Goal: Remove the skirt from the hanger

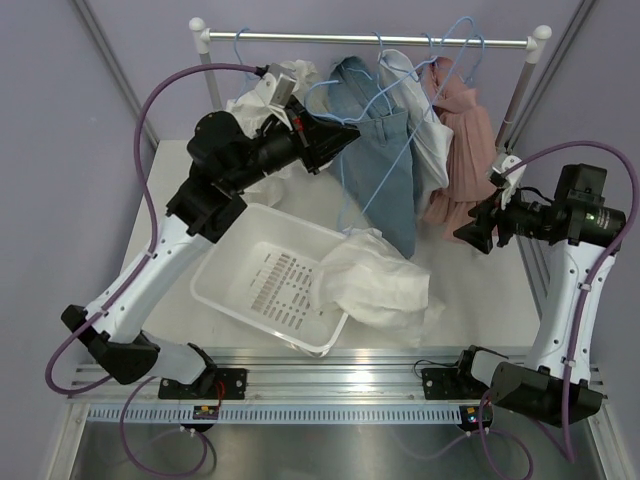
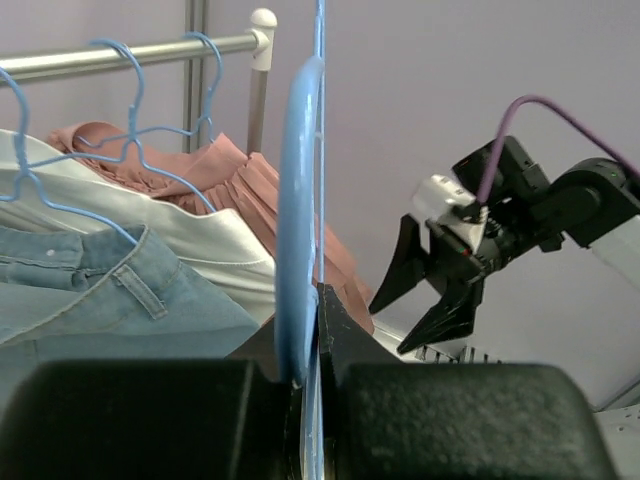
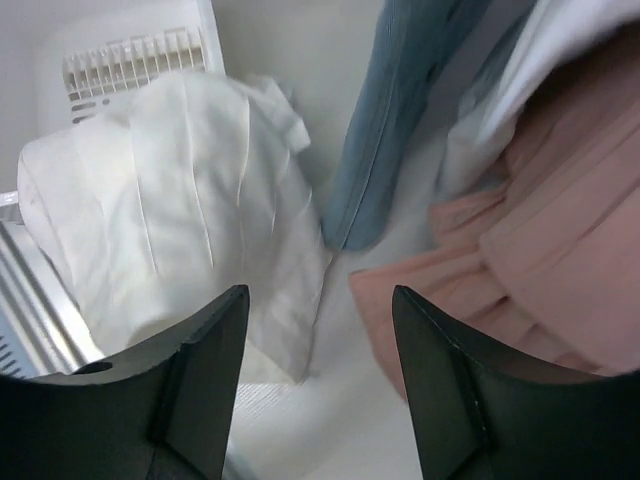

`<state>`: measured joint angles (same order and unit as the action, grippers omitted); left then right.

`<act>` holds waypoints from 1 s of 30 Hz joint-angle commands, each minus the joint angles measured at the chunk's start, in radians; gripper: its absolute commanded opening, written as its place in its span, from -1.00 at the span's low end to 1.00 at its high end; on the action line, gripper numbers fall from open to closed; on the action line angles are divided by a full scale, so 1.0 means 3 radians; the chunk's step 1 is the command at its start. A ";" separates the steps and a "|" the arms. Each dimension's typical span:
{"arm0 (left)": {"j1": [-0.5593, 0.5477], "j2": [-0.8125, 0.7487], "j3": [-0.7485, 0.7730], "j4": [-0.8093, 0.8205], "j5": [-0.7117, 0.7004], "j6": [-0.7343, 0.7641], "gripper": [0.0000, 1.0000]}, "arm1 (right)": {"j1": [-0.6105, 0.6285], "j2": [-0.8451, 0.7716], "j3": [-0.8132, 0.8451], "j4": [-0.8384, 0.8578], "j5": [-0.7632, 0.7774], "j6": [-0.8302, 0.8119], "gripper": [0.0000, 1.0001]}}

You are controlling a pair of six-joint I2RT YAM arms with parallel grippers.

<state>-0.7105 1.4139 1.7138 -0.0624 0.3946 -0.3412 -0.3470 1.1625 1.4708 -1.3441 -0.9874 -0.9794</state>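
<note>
A white skirt (image 1: 375,280) is seen draped over the right corner of the basket (image 1: 240,262), part of it inside the basket and part spilling onto the table just beside it. No hanger is attached to it.

Above the basket's far edge, the left gripper (image 1: 340,137) is clamped on a blue hanger (image 2: 298,200), whose bar is pinched between the pads in the left wrist view. The hanger is bare, and its loop dangles from the gripper towards the basket's far right corner, close above the skirt. Whether the two touch cannot be told.

To the right of the basket, the right gripper (image 1: 472,235) is held with its jaws apart and nothing between them. It is pointed back towards the basket, and the skirt is framed below and ahead of its fingers in the right wrist view, well apart from them.

Beyond the basket a rail (image 1: 370,40) is hung with other clothes on blue hangers, a denim piece (image 1: 385,150) and a pink one (image 1: 465,150) among them.
</note>
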 commanded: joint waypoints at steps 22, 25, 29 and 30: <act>0.0052 -0.0076 0.0024 -0.1423 0.1046 0.0248 -1.00 | 0.2183 0.0363 0.1790 -0.0081 0.0820 -0.0534 0.48; 0.0047 -0.0070 0.0019 -0.1525 0.1108 0.0222 -1.00 | 0.2511 0.0496 0.1877 0.0026 0.1071 -0.0555 0.49; 0.0052 -0.0081 -0.0021 -0.1653 0.1159 0.0176 -1.00 | 0.2797 0.0629 0.1954 0.0108 0.1297 -0.0647 0.49; 0.0052 -0.0081 -0.0027 -0.1704 0.1159 0.0171 -1.00 | 0.2894 0.0645 0.1975 0.0114 0.1328 -0.0667 0.49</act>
<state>-0.6991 1.3960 1.6875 -0.5533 0.6857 -0.2630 0.4667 1.3605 2.0087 -1.3464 -0.6899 -1.1427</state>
